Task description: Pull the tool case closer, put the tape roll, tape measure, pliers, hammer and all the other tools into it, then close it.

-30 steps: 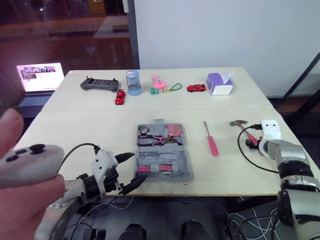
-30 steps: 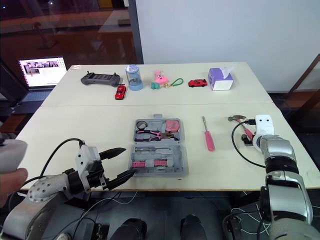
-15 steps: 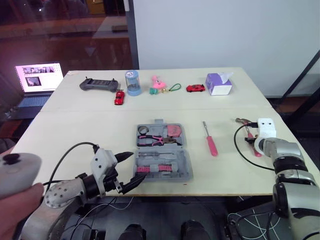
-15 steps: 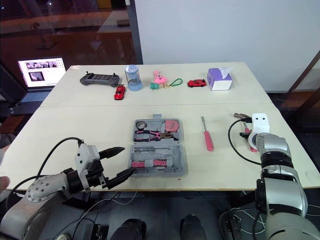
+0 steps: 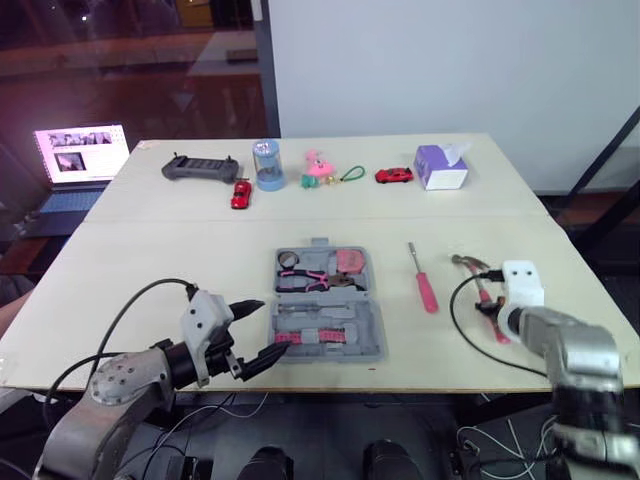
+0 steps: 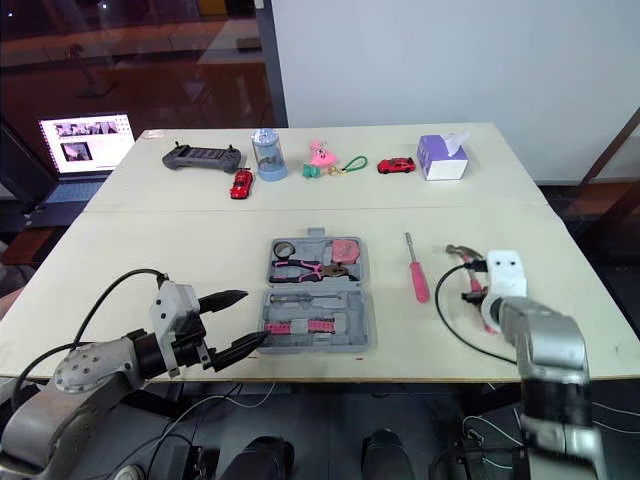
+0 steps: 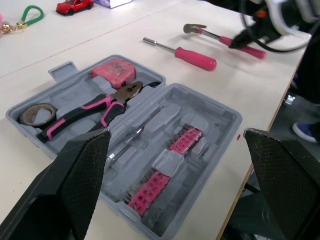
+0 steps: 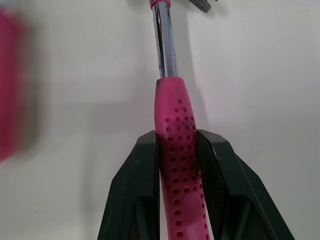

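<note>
Since the right hand [image 8: 177,137], clamped on the hammer [image 8: 172,105], has drawn in from three o'clock toward the tool case [image 5: 330,340], stowing likely follows; left hand [image 6: 255,316] hangs spread.

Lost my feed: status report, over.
Right tool shut on hammer. Left tool open, beside open tool case. Screwdriver loose on table between case and hammer.

The pale worktop [image 5: 180,250] has a seam running from its left edge to its right. An open grey tool case [image 5: 370,335] sits mid-front. Rightward lie a pink screwdriver [image 5: 424,285] and, near the right edge, a hammer [image 7: 222,39]. Along the far edge stand a black controller [image 5: 200,167], red toy car [image 5: 241,193], blue jar [image 5: 266,165], pink toy [image 5: 317,165], green loop [image 5: 350,175], second red car [image 5: 393,176] and purple tissue box [image 5: 440,168].
</note>
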